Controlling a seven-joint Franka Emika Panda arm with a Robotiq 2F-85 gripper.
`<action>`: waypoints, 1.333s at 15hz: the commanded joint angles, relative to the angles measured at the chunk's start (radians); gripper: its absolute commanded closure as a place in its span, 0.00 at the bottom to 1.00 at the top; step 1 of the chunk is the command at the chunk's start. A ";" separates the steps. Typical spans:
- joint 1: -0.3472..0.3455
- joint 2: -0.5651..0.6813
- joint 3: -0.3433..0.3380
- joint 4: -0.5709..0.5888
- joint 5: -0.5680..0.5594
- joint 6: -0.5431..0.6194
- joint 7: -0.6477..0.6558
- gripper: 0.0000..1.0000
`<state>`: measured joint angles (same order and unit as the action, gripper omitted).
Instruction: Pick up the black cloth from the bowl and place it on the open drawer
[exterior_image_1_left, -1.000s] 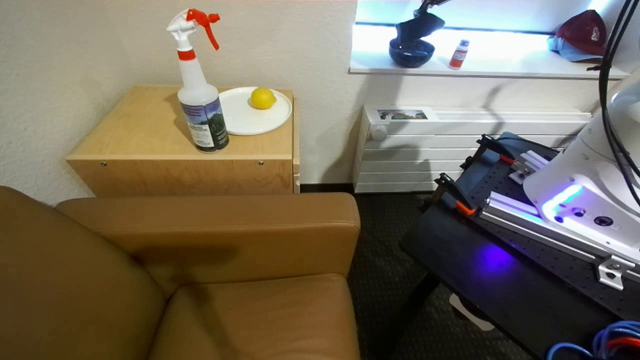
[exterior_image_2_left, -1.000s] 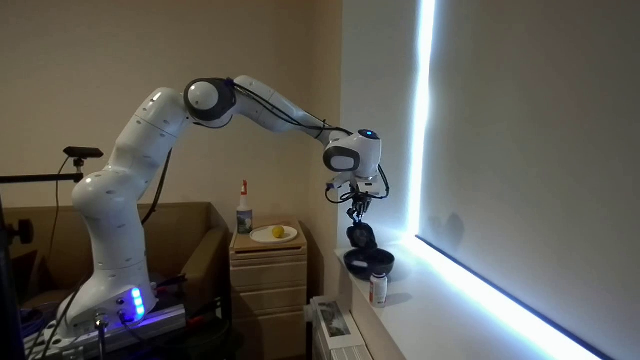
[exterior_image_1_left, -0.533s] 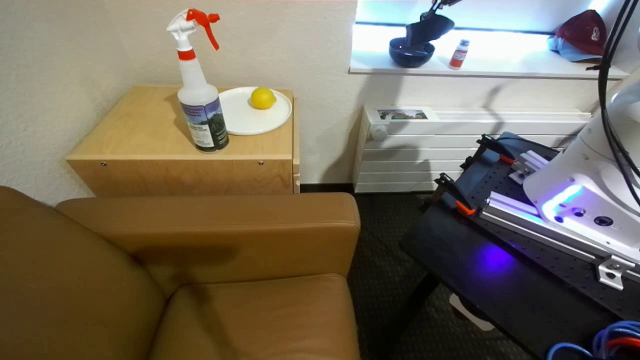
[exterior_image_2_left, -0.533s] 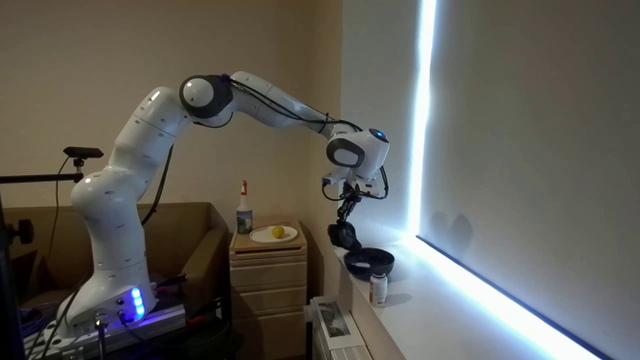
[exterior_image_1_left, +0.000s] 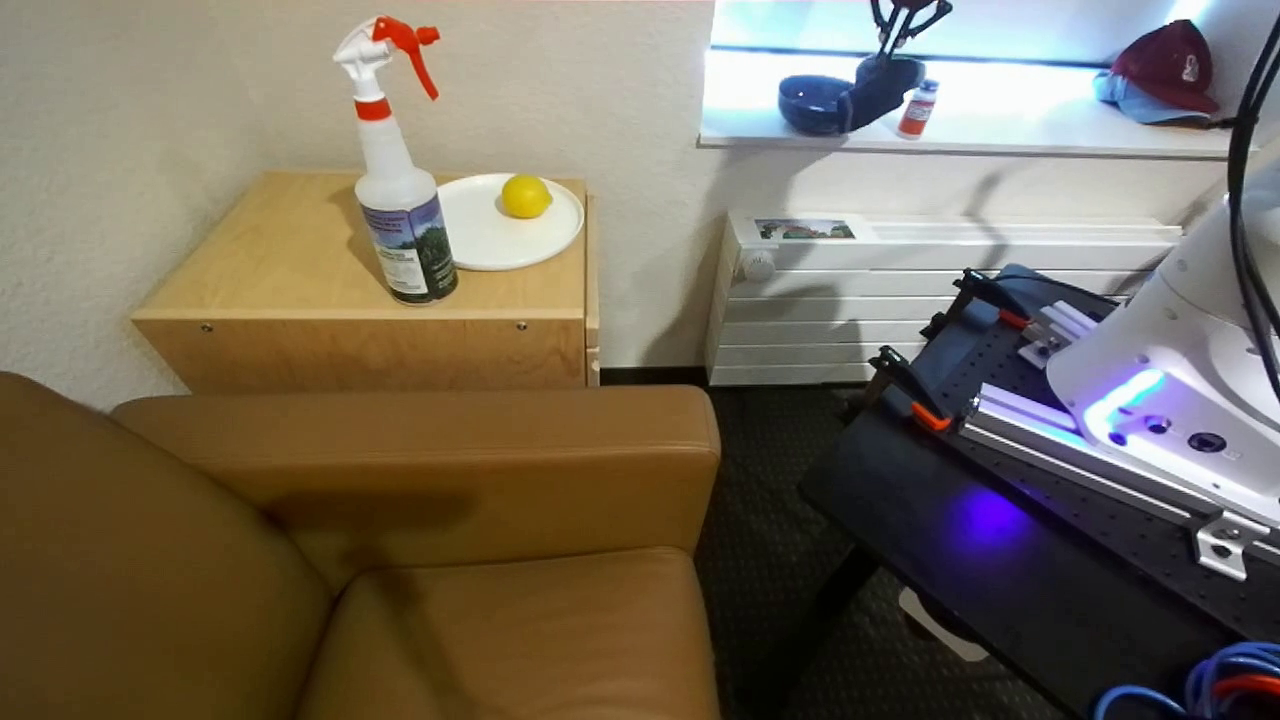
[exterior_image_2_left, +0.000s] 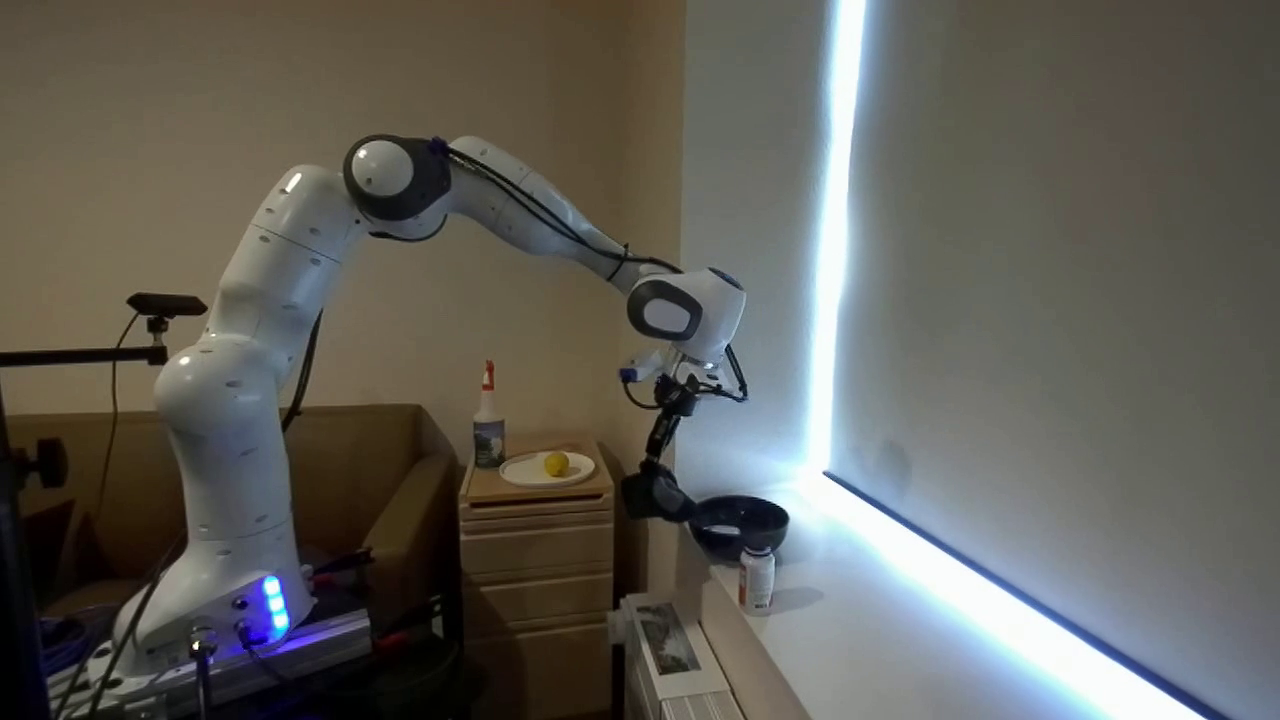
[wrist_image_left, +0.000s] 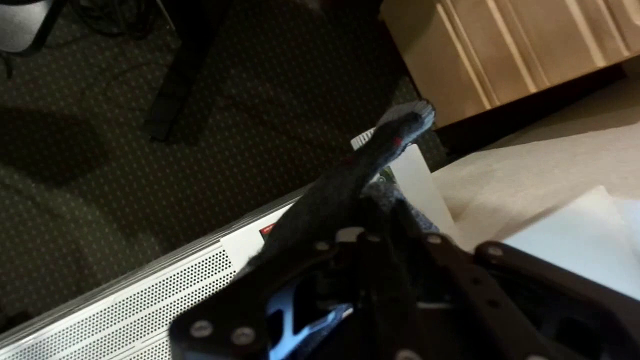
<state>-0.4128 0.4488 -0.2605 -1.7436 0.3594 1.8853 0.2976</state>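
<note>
The black cloth (exterior_image_1_left: 882, 92) hangs bunched from my gripper (exterior_image_1_left: 890, 52), which is shut on its upper part. In an exterior view the cloth (exterior_image_2_left: 655, 495) hangs below the gripper (exterior_image_2_left: 656, 460), its lower end overlapping the rim of the dark bowl (exterior_image_2_left: 740, 532); I cannot tell if they touch. The bowl (exterior_image_1_left: 810, 104) stands on the window sill. In the wrist view the cloth (wrist_image_left: 340, 190) spreads out past the fingers (wrist_image_left: 382, 232), over the radiator. The wooden drawer unit (exterior_image_2_left: 538, 550) shows several drawer fronts; none is clearly open.
A small pill bottle (exterior_image_2_left: 757, 582) stands beside the bowl on the sill (exterior_image_1_left: 1040, 135). A cap (exterior_image_1_left: 1165, 70) lies further along. A spray bottle (exterior_image_1_left: 405, 210) and a plate (exterior_image_1_left: 480, 245) with a lemon (exterior_image_1_left: 526, 197) stand on the drawer unit. A radiator (exterior_image_1_left: 950, 300) is below the sill.
My gripper has carried the cloth sideways from above the bowl, off to the bowl's side, and slightly lower. The wrist has tilted. The bowl and bottle have not moved.
</note>
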 joint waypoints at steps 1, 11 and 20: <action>0.115 -0.081 -0.022 -0.231 -0.112 0.264 0.039 0.98; 0.093 0.012 -0.001 -0.133 -0.060 0.189 0.047 0.98; 0.152 0.174 0.003 -0.159 -0.033 0.375 0.205 0.98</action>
<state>-0.2705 0.5637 -0.2592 -1.9037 0.2949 2.1807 0.4461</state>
